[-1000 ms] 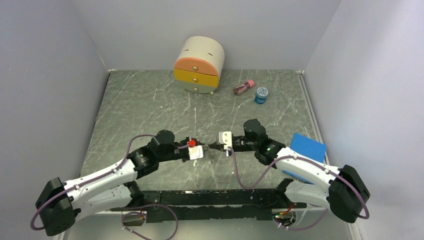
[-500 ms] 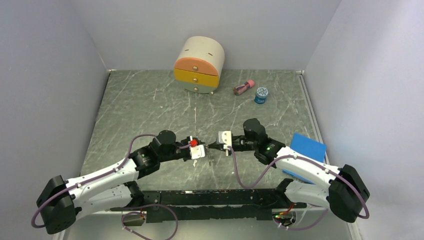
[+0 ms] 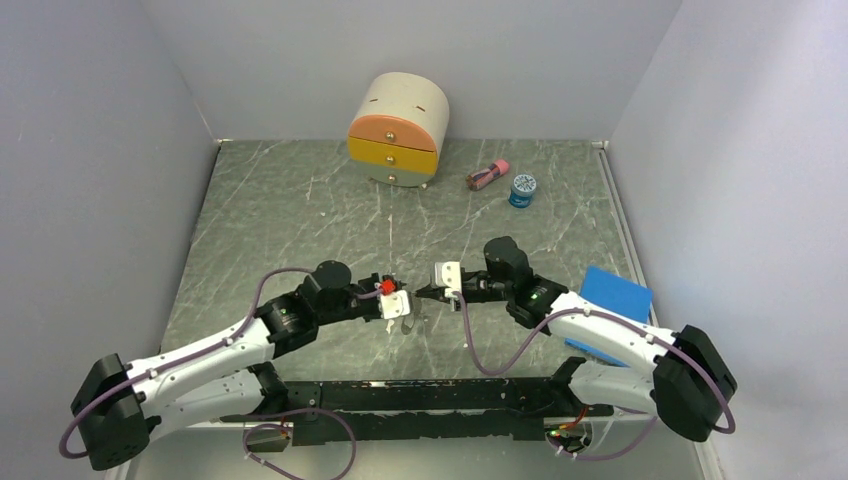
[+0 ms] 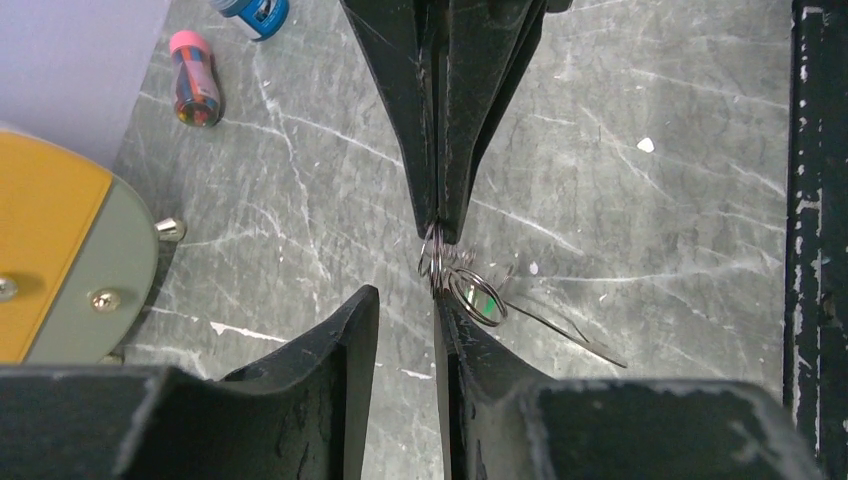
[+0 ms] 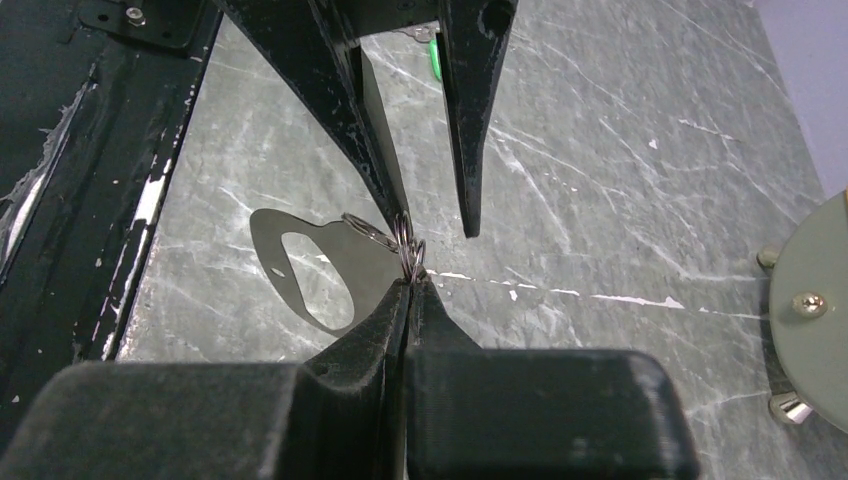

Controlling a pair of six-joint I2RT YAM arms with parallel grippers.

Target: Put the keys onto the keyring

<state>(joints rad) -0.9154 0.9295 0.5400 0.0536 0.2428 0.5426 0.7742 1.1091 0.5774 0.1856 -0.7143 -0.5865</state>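
Your right gripper (image 5: 408, 262) has its jaws pressed together on the keyring (image 4: 438, 262), pinching the thin silvery coils at the very tips and holding them just above the desk (image 3: 300, 210), about midway between the two arms. Your left gripper (image 4: 405, 300) faces it head-on with its jaws apart; in the left wrist view one finger (image 4: 455, 325) sits right against the ring while the other stands off to the side, so the ring lies just past the mouth of the left jaws, not inside a grip. A second small loop (image 4: 478, 298) and a flat metal plate with a cutout hang from the ring, the plate sticking out sideways from the line between the two grippers. In the right wrist view a green key (image 5: 435, 60) lies on the desk beyond the left fingers, apart from the ring; whether any key is already threaded on I cannot tell.

The move ahead turns on this: the ring stands edge-on to the left jaws, so you would need to slip a tip into the coil's split rather than close across it.

Against the earlier overhead pictures, the left gripper has crept slightly nearer the right and narrowed a touch; the right has hardly shifted
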